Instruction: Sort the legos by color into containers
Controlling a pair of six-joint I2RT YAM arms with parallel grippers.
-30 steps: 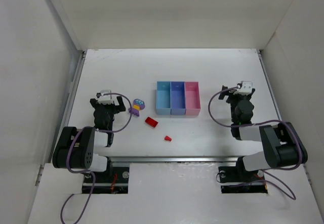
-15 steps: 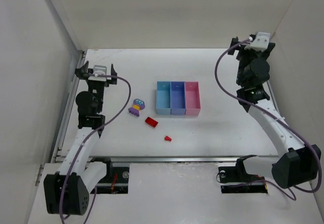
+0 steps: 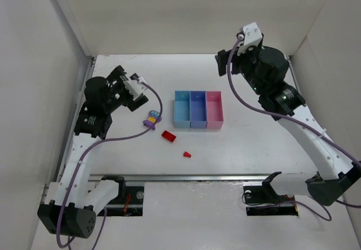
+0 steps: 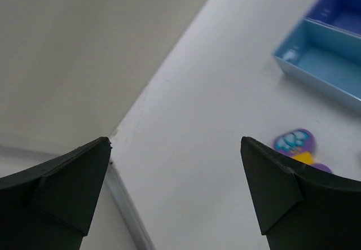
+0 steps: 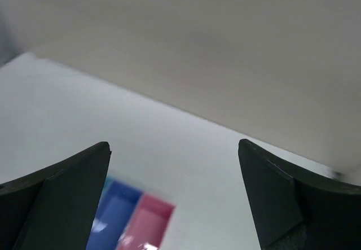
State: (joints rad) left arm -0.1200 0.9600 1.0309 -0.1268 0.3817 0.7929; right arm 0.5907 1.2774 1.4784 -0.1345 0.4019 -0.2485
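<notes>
The containers are three joined bins: light blue [image 3: 182,109], blue-violet [image 3: 197,109] and pink [image 3: 214,109]. Of the legos, a lilac, yellow and purple cluster [image 3: 152,118] lies left of the bins. A red brick [image 3: 168,136] and a smaller red piece [image 3: 186,154] lie nearer me. My left gripper [image 3: 134,96] hangs open above the table, left of the cluster [image 4: 296,143], with nothing between its fingers [image 4: 175,144]. My right gripper [image 3: 228,64] is raised behind the pink bin [image 5: 149,224], open and empty [image 5: 174,145].
White walls enclose the table on the left, back and right. A metal rail [image 4: 127,210] runs along the table's left edge. The arm bases [image 3: 107,188] sit at the near edge, with purple cables looping from both arms.
Both arms have unfolded from near their bases and risen. The left gripper swung toward the lego cluster, and the right gripper moved up behind the bins. The legos have not moved.
</notes>
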